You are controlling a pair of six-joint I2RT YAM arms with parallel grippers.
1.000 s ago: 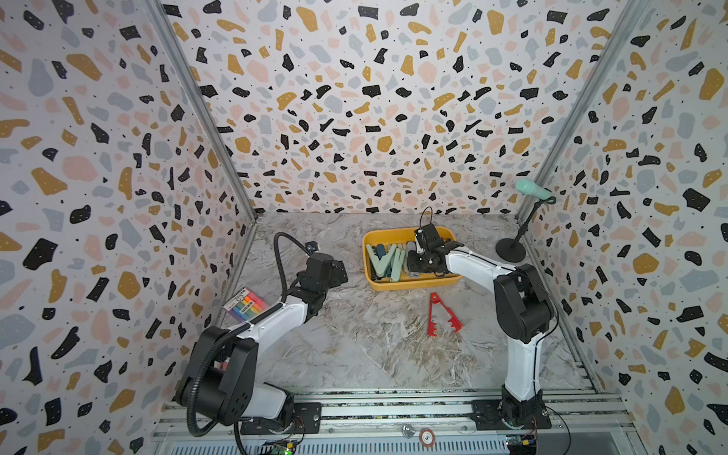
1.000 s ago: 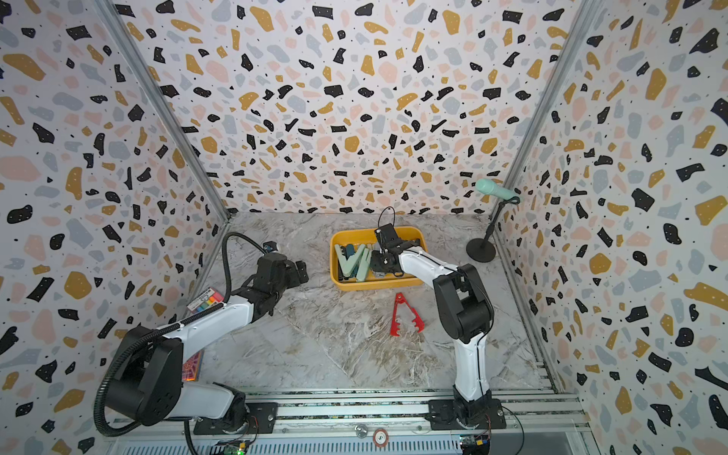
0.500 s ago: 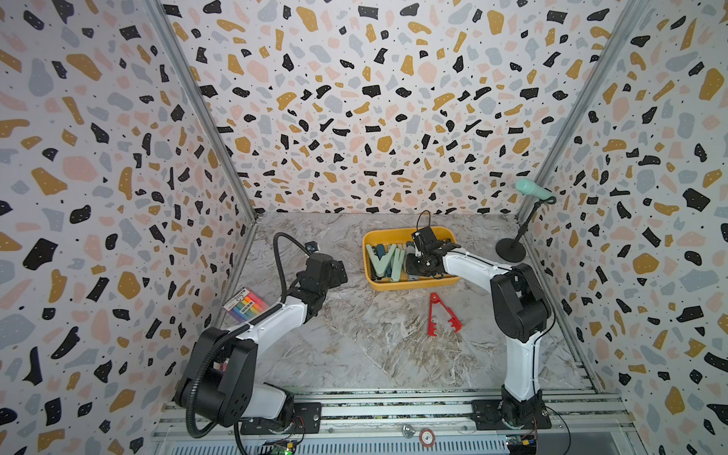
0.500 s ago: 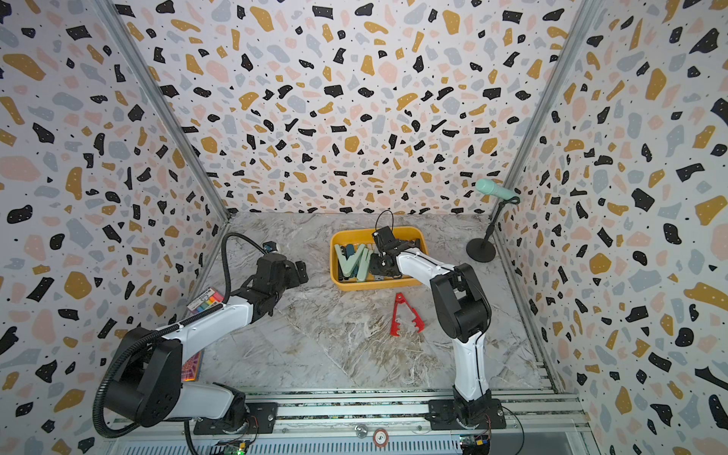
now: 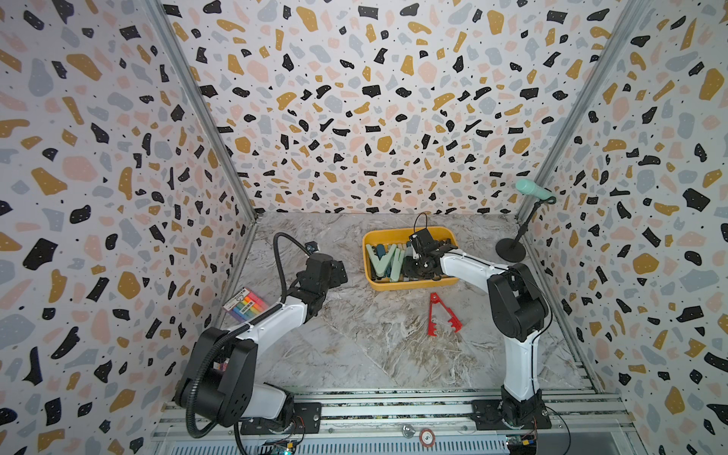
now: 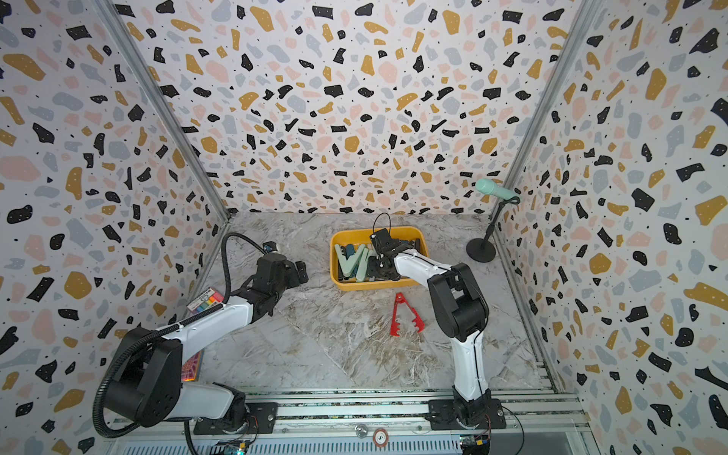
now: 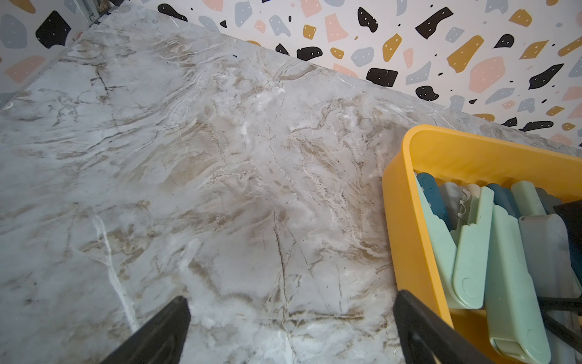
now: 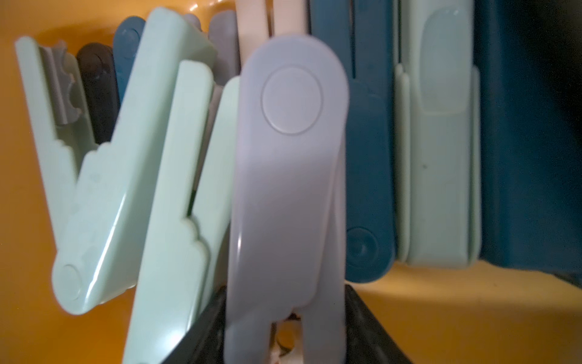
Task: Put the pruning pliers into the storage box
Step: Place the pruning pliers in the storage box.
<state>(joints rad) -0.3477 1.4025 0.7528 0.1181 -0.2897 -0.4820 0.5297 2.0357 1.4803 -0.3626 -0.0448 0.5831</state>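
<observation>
The yellow storage box [image 5: 411,284] [image 6: 376,285] stands at the back of the marble floor, holding several mint, teal, black and beige pruning pliers [image 5: 386,262]. My right gripper [image 5: 418,268] [image 6: 381,267] reaches down into the box. In the right wrist view its black fingers [image 8: 362,318] press both spread arms of grey pliers [image 8: 289,157], which lie across the others. One red pair of pliers [image 5: 438,315] [image 6: 402,315] lies on the floor in front of the box. My left gripper [image 5: 339,272] [image 7: 289,302] hangs open and empty left of the box [image 7: 406,220].
A mint microphone [image 5: 532,189] on a black stand [image 5: 511,250] stands in the back right corner. A rainbow-striped packet [image 5: 246,305] lies by the left wall, next to my left arm. Patterned walls close in three sides.
My right gripper has shifted slightly left inside the box and its jaws have widened, with the grey pliers' arms spreading between them. The left arm has not moved.
</observation>
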